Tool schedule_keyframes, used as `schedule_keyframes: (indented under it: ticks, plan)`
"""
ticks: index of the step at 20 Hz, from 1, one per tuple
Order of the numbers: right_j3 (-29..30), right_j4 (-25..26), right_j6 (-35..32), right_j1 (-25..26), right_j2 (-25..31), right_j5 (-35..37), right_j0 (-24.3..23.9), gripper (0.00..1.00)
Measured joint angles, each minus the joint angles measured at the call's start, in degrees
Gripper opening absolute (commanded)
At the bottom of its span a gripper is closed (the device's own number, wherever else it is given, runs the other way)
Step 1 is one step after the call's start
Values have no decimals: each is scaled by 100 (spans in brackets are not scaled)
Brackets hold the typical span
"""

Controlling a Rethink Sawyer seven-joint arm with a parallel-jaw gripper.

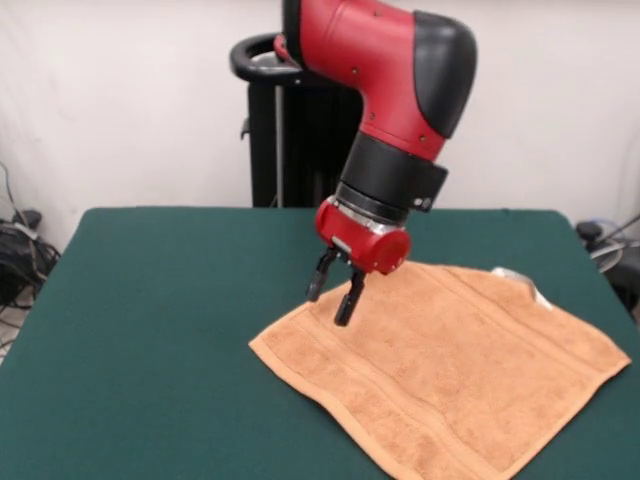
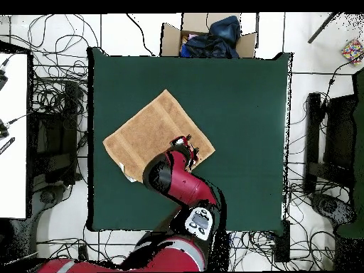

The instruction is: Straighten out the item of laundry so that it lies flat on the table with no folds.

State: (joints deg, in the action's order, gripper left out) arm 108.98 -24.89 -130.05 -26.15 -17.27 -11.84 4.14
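The orange-tan towel (image 1: 440, 365) lies spread out on the dark green table (image 1: 150, 330), turned like a diamond, with woven border bands near two edges. A small white tag (image 1: 525, 283) shows partway along its far right edge. In the overhead view the towel (image 2: 146, 131) lies left of the table's (image 2: 242, 99) middle. My gripper (image 1: 333, 293) hangs just above the towel's left corner region, its two black fingers (image 1: 349, 298) a little apart and empty. In the overhead view the gripper (image 2: 186, 144) is over the towel's edge nearest the robot's base, and the arm hides part of the cloth.
The black pedestal (image 1: 285, 120) stands behind the table's far edge. In the overhead view a cardboard box (image 2: 206, 35) with dark cloth sits beyond the far edge, cables lie on the floor all round, and dark equipment (image 2: 330, 142) stands at the right.
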Motion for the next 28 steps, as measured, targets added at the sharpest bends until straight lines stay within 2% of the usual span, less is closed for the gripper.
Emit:
schedule_keyframes:
  ticks: [4, 6, 11, 18, 22, 28]
  plan:
    - [-31, 474, 0, -66, -37, 170, -27, 100]
    - [-45, 774, 0, -123, -82, 463, -26, 100]
    - [-45, 1112, 0, -289, -85, 1268, -67, 100]
    - [-2, 1313, 0, -554, 73, 2182, -294, 100]
    - [19, 1312, 0, -633, 246, 2238, -385, 100]
    - [19, 1312, 0, -625, 321, 2238, -277, 100]
